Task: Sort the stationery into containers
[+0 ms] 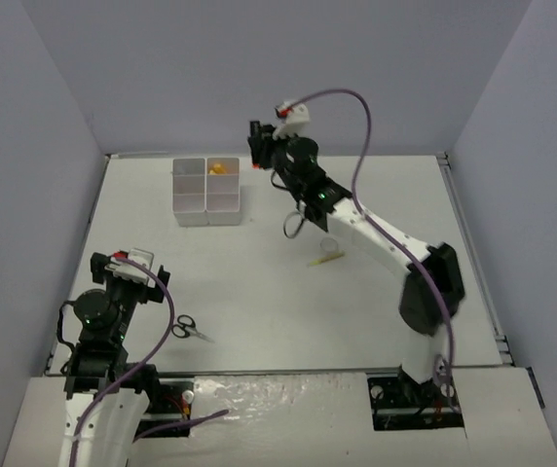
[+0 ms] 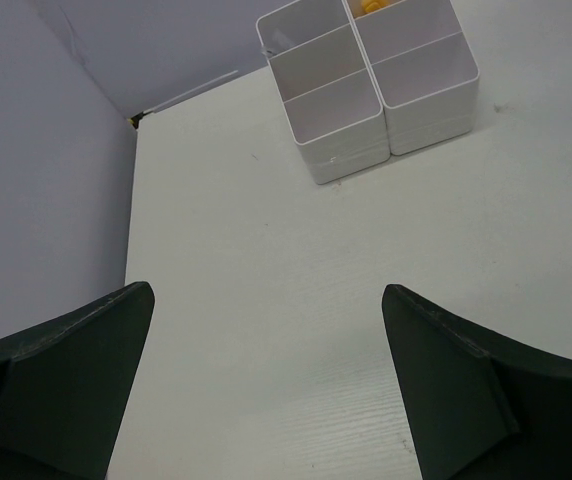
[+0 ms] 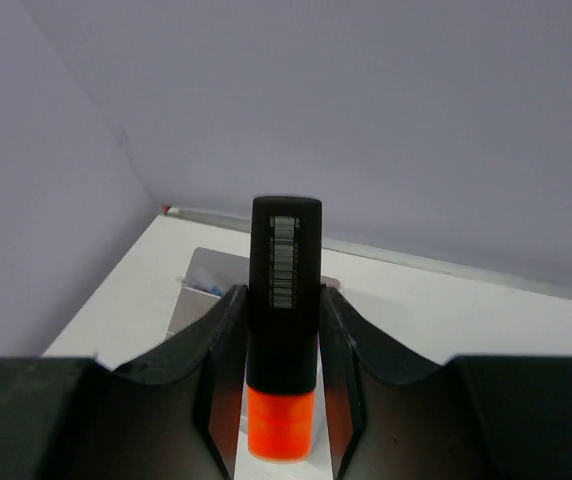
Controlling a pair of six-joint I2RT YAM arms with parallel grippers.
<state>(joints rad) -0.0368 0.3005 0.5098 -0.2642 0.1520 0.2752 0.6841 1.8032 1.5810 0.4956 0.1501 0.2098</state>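
Clamping the orange marker (image 3: 281, 425) in its jaws, the right gripper (image 3: 282, 305) should centre over the containers (image 1: 205, 217) before releasing; the left gripper (image 2: 268, 292) has its jaws wide.

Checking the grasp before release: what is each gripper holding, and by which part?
Right gripper clamps the orange marker mid-length, black end protruding; left gripper holds nothing.
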